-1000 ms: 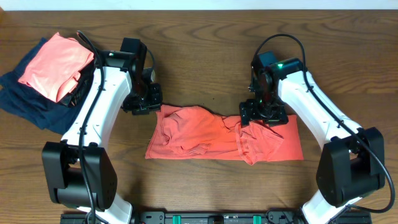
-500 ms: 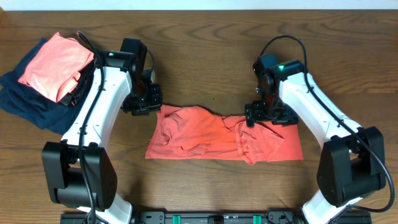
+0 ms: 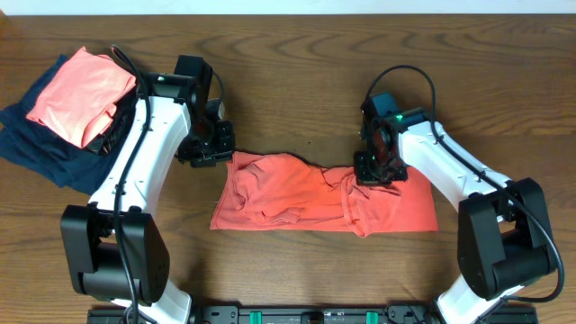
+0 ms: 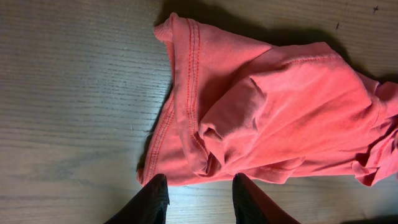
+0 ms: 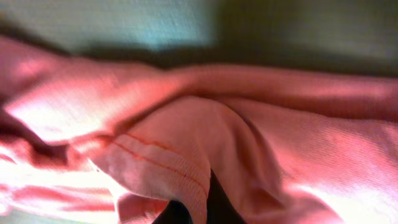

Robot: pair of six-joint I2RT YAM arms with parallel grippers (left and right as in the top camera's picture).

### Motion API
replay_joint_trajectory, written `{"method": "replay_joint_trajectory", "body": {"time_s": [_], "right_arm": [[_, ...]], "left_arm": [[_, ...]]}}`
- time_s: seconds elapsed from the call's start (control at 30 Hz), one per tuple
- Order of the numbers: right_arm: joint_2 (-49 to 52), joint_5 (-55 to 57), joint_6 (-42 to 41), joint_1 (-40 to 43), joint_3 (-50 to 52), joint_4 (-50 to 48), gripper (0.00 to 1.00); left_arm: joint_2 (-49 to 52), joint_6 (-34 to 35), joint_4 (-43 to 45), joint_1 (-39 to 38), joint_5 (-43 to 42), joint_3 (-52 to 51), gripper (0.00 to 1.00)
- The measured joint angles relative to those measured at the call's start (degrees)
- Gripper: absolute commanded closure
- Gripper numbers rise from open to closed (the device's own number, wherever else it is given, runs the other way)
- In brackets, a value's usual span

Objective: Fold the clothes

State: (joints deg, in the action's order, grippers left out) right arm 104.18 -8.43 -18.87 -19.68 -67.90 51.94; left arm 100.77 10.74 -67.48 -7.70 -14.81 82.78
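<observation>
The clothes [image 3: 297, 193], a heathered red T-shirt, lie as a rumpled strip across the middle of the table. My left gripper [image 3: 219, 149] hovers at the shirt's back left corner. In the left wrist view its fingers [image 4: 157, 198] stand apart over bare wood, just short of the stitched hem [image 4: 186, 93], so the left gripper [image 4: 200, 190] is open and holds nothing. My right gripper [image 3: 374, 171] sits on the shirt's back edge right of centre. Up close, the right gripper [image 5: 199, 208] is shut on a hemmed fold of the clothes [image 5: 161, 162].
A salmon-pink folded garment [image 3: 76, 94] rests on a navy blue garment [image 3: 36, 148] at the back left, beside my left arm. A black rail [image 3: 288, 315] runs along the table's front edge.
My right gripper has shifted slightly left onto the shirt's back edge and closed on a fold from wide open. The left arm and the shirt's left half have stayed put.
</observation>
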Motion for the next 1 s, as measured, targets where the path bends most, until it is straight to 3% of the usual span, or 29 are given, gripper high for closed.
{"method": "replay_joint_trajectory", "body": {"time_s": [0.13, 0.2, 0.37, 0.6, 0.8, 1.0], "right_arm": [[0.0, -3.1, -2.4, 0.0, 0.0, -4.1, 0.96], [0.0, -5.4, -3.5, 0.0, 0.0, -5.1, 0.68], [0.0, -10.4, -4.2, -0.5, 0.0, -1.9, 0.45], [0.0, -16.6, -2.4, -2.6, 0.1, 7.3, 0.35], [0.0, -24.6, 2.3, -4.3, 0.1, 3.9, 0.34], [0.0, -25.7, 3.6, -4.2, 0.1, 0.5, 0.32]], "left_arm": [[0.0, 0.0, 0.0, 0.0, 0.0, 0.0, 0.64], [0.0, 0.0, 0.0, 0.0, 0.0, 0.0, 0.64], [0.0, 0.0, 0.0, 0.0, 0.0, 0.0, 0.64], [0.0, 0.0, 0.0, 0.0, 0.0, 0.0, 0.64], [0.0, 0.0, 0.1, 0.0, 0.0, 0.0, 0.64], [0.0, 0.0, 0.0, 0.0, 0.0, 0.0, 0.64]]}}
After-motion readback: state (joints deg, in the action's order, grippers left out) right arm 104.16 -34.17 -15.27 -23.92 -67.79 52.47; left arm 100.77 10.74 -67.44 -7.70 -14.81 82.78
